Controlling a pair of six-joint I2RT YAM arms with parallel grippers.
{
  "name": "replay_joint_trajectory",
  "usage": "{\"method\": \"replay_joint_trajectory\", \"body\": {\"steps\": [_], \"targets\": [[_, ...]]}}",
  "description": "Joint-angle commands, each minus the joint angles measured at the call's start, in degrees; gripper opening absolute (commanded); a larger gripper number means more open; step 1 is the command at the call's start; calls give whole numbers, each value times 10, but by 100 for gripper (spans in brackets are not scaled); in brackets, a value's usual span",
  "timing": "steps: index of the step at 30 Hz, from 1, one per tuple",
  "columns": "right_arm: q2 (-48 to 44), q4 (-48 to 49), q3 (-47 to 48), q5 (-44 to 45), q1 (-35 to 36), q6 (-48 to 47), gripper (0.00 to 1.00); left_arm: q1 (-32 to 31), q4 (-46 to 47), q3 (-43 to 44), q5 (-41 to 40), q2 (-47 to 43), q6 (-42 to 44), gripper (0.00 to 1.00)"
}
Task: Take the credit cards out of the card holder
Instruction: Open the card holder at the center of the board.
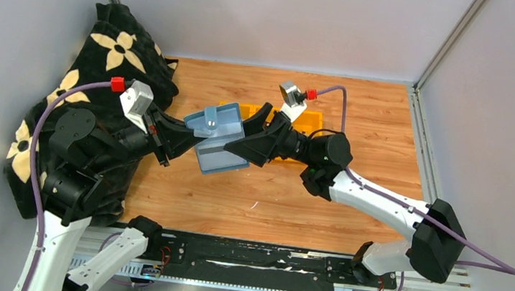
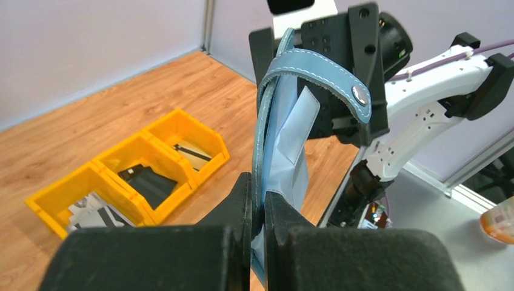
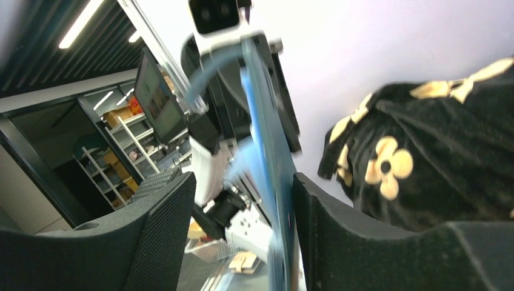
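1. Right now my left pincer [image 2: 257,203] is clamped tight on the nearest edge of the card holder [image 2: 285,145], both fingers pressed against it with no gap.
2. Beyond that pincer the holder stands on edge and partly spread, showing its pale blue inside. Its strap [image 2: 315,66] loops over the far end, and the round snap [image 2: 360,94] is turned toward my left wrist.
3. My right pincer [image 3: 242,182] stands open, with one finger on each side of the holder's opposite edge. The holder sits close beside one finger and well clear of the other, so nothing is gripped there.
4. Between my two pincers the holder hangs above the wooden surface [image 1: 271,197].
5. Off to the left of my left pincer and lower down sit the yellow bins [image 2: 212,159], with a dark card [image 2: 148,182] lying in the middle compartment.
6. Behind my left pincer, past its arm, a black flowered cloth [image 1: 106,50] is heaped at the surface's edge.
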Motion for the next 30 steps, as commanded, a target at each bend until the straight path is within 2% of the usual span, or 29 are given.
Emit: {"method": "replay_joint_trajectory", "body": {"steps": [1,8,19,23,30], "targets": [[-29,75,-73,-29,9,-13,64,-1,27,28,-12,18,-62,0],[-91,30,-150,-11,8,-97,60,0,18,59,23,38,-104,0],[-112,-45,-139,47,6,-166,34,1,22,62,55,45,-124,0],[-122,-61,-144,42,6,-180,33,3,19,71,63,52,-125,0],[-139,-69,-157,44,6,-192,37,4,19,74,70,56,-127,0]]}}
